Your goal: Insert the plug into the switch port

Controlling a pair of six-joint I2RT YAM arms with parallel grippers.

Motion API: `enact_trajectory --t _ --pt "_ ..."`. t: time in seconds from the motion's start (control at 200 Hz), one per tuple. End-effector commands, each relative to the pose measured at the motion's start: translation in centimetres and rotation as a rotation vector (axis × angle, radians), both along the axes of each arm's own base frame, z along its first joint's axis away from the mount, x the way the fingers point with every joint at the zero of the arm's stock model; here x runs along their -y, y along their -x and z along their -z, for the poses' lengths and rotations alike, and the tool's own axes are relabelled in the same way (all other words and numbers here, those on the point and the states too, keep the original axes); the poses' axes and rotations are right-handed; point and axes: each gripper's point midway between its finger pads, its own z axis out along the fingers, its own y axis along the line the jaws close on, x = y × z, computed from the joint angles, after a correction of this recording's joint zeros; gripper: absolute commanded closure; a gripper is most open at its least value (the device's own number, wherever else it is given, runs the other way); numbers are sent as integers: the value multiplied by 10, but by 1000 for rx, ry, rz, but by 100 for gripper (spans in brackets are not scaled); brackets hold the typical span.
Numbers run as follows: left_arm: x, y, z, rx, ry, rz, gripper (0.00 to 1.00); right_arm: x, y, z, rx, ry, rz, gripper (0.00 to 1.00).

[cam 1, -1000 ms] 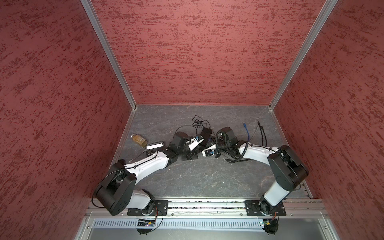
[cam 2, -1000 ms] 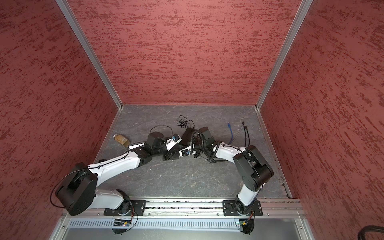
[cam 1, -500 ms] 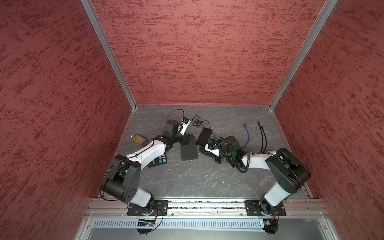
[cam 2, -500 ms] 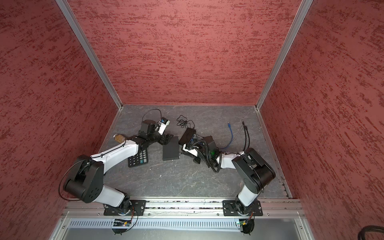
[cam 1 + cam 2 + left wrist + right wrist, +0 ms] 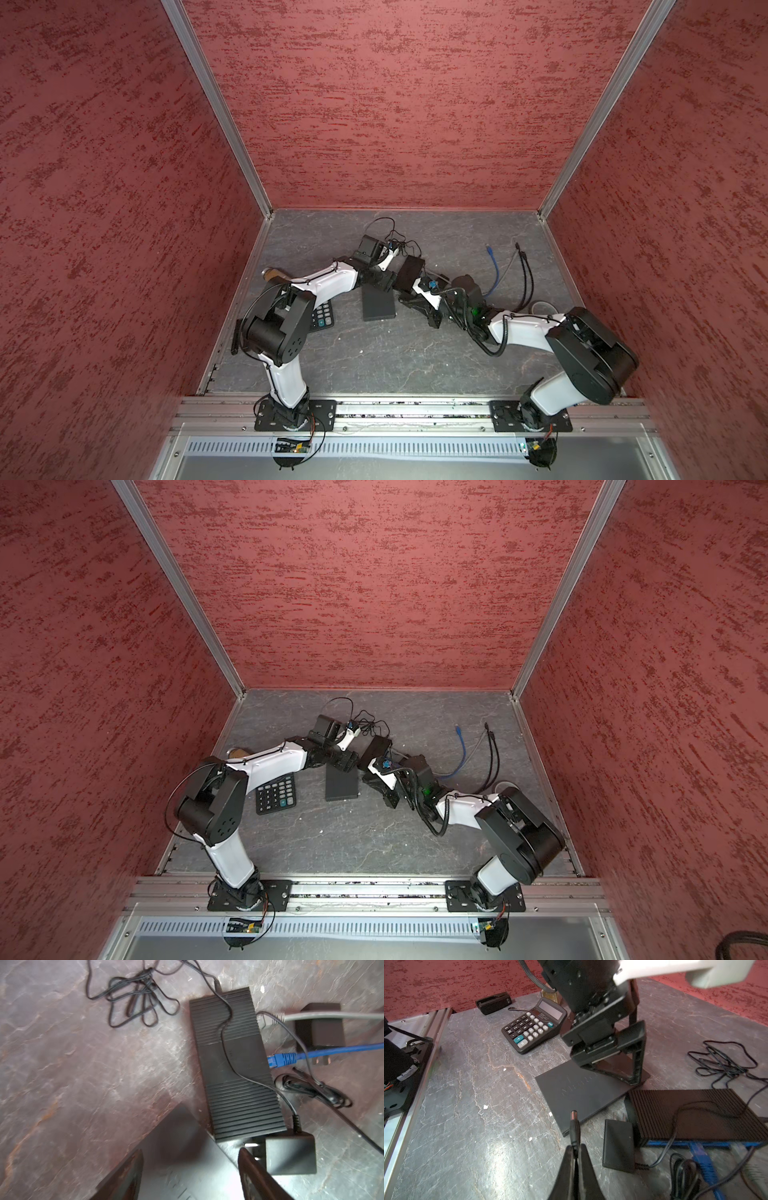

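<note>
The switch (image 5: 581, 1088) is a flat black box with faint lettering, lying on the grey floor in both top views (image 5: 377, 308) (image 5: 340, 786). My left gripper (image 5: 191, 1150) stands over its far end with one finger at each long edge, not shut on the switch (image 5: 187, 1169). My right gripper (image 5: 575, 1148) is shut on the cord end of a black barrel plug (image 5: 574, 1126). The plug's metal tip points at the switch's near corner, a short way off it. The port itself does not show.
A ribbed black box (image 5: 234, 1064) lies beside the switch, with a blue cable (image 5: 282, 1059) and a grey cable at its side. A power adapter (image 5: 618, 1145), tangled cord (image 5: 724, 1061) and a calculator (image 5: 533, 1026) lie around. Red walls enclose the floor.
My left gripper has come from the back left, where it was half a second ago, down onto the switch's far end. The right arm with the plug has barely moved.
</note>
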Motion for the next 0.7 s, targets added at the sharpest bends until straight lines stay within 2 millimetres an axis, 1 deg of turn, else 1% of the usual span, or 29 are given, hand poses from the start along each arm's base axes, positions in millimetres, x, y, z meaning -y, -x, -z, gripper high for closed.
enact_trajectory --t 0.0,0.06,0.155,0.276,0.366,0.541,0.641,0.696 --pt "-13 -10 8 -16 -97 -43 27 4 -1 -1 -34 -3 56 97" --pt "-17 -17 10 -18 -115 -73 27 4 0 -1 -33 -5 55 97" --pt "-17 -26 10 -23 -106 -100 28 4 0 -2 -28 -9 57 97" --pt "-13 -36 11 -24 -96 -111 27 3 0 0 -32 -6 62 97" --pt "-6 -39 16 -37 -105 -96 28 3 -1 1 -38 -9 68 98" --pt "-5 -46 27 -51 -162 -97 28 -1 1 2 -61 -23 63 98" --pt "-11 -45 35 -65 -209 -107 28 -4 5 3 -71 -27 50 98" --pt "-19 -45 37 -68 -247 -125 28 -6 7 3 -77 -30 42 98"
